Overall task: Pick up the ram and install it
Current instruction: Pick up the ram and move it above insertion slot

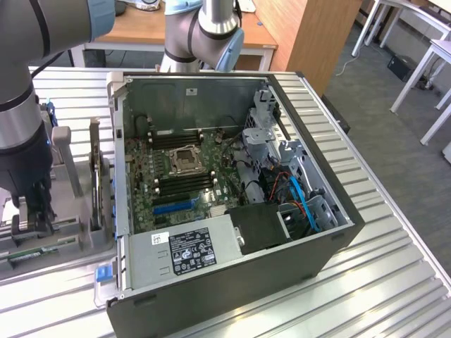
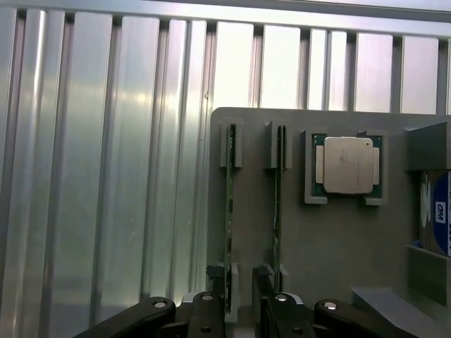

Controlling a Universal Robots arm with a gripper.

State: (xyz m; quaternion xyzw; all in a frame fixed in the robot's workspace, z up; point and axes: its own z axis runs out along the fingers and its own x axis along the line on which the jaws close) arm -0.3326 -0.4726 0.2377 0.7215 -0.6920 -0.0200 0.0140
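Ribbed aluminium slats make up the table (image 1: 394, 282) under everything on my screens, with desks and a wooden cabinet in the room beyond its far edge. My hand (image 2: 238, 282) hangs low over a grey fixture plate (image 2: 338, 239) that sits by the table's edge at the exterior view's left. Its black fingers (image 2: 264, 292) stand apart and are clamped on nothing.

On the wrist view the ram (image 2: 229, 211) stands on its long edge in a slotted holder on that plate. Its near end lies in the gap between my fingers, and I can't tell whether either one touches it. Just beside it, parallel and in its own slot, stands a second green stick (image 2: 277, 211), which runs along the outer side of one finger.

Further across the plate a square CPU chip (image 2: 347, 164) lies flat in its own recess. Past that, a hard drive (image 2: 438, 218) with a blue label stands in a bracket at the plate's edge.

On the exterior view the grey arm (image 1: 21, 105) comes down over the plate. An open computer case (image 1: 232, 310) lies on its side in the middle of the table. Its motherboard (image 1: 151, 193) faces up, with a CPU socket (image 1: 187, 158) and long dark memory slots (image 1: 182, 184) beside it. A power supply (image 1: 187, 253) with a white label fills the case's near corner.
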